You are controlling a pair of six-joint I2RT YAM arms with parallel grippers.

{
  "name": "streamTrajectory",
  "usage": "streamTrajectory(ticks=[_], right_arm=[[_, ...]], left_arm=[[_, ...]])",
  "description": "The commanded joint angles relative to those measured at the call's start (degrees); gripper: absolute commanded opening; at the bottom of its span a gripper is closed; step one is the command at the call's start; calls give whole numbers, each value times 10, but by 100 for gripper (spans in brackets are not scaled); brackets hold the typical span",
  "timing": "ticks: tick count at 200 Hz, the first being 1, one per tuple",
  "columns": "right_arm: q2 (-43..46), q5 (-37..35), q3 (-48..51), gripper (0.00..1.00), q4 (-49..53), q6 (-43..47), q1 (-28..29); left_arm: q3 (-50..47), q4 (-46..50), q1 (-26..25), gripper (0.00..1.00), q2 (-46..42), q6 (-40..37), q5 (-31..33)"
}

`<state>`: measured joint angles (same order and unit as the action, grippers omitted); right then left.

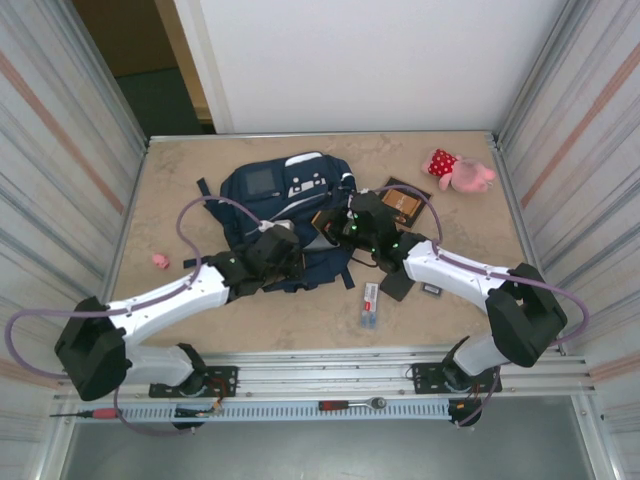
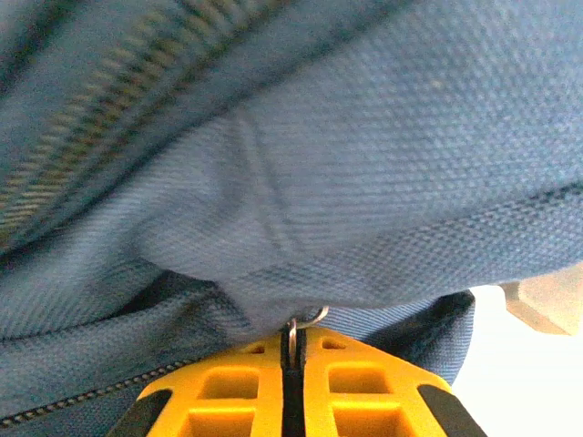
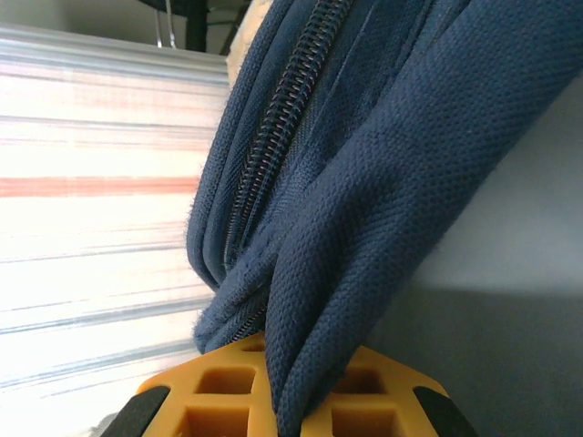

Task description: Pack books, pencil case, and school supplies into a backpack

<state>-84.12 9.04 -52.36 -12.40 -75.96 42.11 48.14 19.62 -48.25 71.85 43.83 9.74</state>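
Note:
The navy backpack [image 1: 285, 195] lies in the middle of the table. My left gripper [image 1: 283, 247] is at its near edge. In the left wrist view the yellow jaws [image 2: 293, 355] are shut on a thin metal zipper pull ring [image 2: 294, 328]. My right gripper [image 1: 347, 217] is at the backpack's right side, shut on a fold of navy fabric [image 3: 314, 300] beside a zipper. The brown book [image 1: 402, 204] lies just right of it. The black pencil case [image 1: 397, 286] is partly under the right arm. A white pack [image 1: 371, 303] and a small dark grey rectangle [image 1: 432, 290] lie close by.
A pink plush toy [image 1: 460, 171] sits at the back right. A small pink object [image 1: 160, 261] lies at the left. Metal walls close in both sides of the table [image 1: 200, 160], with a rail along the near edge.

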Motion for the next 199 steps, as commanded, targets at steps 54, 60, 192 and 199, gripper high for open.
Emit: streamTrajectory(ticks=[54,60,192,199], right_arm=[[-4,104,-47,0,41,100,-45],[-8,120,-56,0,47,115,-46],[14,146,34,57,12,-18,-82],[16,125,51,58,0,-43,-70]], left_arm=[[-81,-48,86,0,-101,-41,-185],[-78,-44,91,0,-99,-49,-196],[-24,14,169,0,-76,-184,-278],[-21,6,167,0,-71,-183,-281]])
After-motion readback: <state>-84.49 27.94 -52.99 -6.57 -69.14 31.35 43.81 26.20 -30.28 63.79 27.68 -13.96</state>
